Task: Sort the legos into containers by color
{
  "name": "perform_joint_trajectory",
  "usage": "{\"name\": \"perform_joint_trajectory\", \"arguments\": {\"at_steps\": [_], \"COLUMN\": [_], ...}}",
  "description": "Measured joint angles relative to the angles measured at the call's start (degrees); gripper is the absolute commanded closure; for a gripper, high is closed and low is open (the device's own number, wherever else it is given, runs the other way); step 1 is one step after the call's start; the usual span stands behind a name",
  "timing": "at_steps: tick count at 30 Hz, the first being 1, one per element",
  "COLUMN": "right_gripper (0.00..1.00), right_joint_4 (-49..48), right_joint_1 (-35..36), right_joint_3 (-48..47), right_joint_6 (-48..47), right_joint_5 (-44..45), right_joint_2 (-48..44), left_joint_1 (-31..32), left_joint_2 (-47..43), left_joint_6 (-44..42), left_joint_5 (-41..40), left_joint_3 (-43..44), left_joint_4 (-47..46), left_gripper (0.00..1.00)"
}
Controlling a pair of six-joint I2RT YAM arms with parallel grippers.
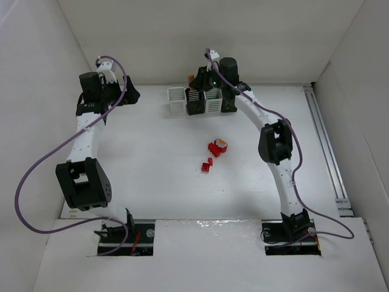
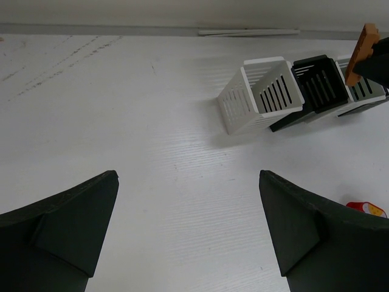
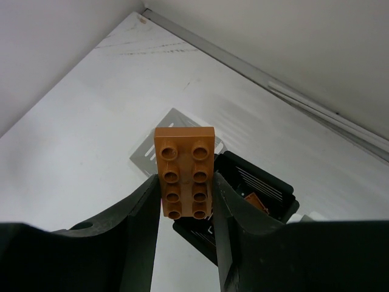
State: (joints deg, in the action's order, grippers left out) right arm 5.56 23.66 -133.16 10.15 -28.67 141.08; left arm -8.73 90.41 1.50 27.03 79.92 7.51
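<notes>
1 orange brick (image 3: 184,163) is pinched in the right gripper (image 3: 185,193). Why so high?

— Because the black bin (image 3: 258,180) under it has an orange piece (image 3: 254,201) inside; I think it must drop there. The left gripper (image 2: 188,234) is wide, empty; the red legos (image 1: 213,153) wait mid-desk (image 1: 152,164).

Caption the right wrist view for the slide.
Right gripper holding an orange brick over a black bin with an orange piece inside.
</notes>
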Motion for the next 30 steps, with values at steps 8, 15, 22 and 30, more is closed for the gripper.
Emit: {"name": "perform_joint_trajectory", "arguments": {"at_steps": [8, 15, 22, 30], "right_gripper": [0.52, 0.36, 0.35, 0.31], "right_joint_4": [0.0, 0.0, -0.4, -2.6], "right_joint_1": [0.0, 0.1, -0.3, -11.5], "right_joint_3": [1.0, 1.0, 9.9, 25.5], "right_joint_6": [0.2, 0.4, 0.4, 0.3], "right_joint_5": [1.5, 1.6, 1.0, 1.6], "right_joint_2": [0.0, 0.0, -8.4, -33.6], "left_joint_1": [0.0, 0.7, 8.6, 27.9], "left_joint_2": [0.0, -0.6, -6.2, -6.5], "left_joint_6": [-0.1, -0.4, -3.7, -12.4], "left_joint_5": [0.0, 0.0, 0.6, 7.4], "left_joint_3": [0.0, -1.0, -8.4, -10.0], "left_joint_4": [0.0, -1.0, -4.7, -5.8], "left_gripper": [0.0, 0.0, 0.0, 0.06]}}
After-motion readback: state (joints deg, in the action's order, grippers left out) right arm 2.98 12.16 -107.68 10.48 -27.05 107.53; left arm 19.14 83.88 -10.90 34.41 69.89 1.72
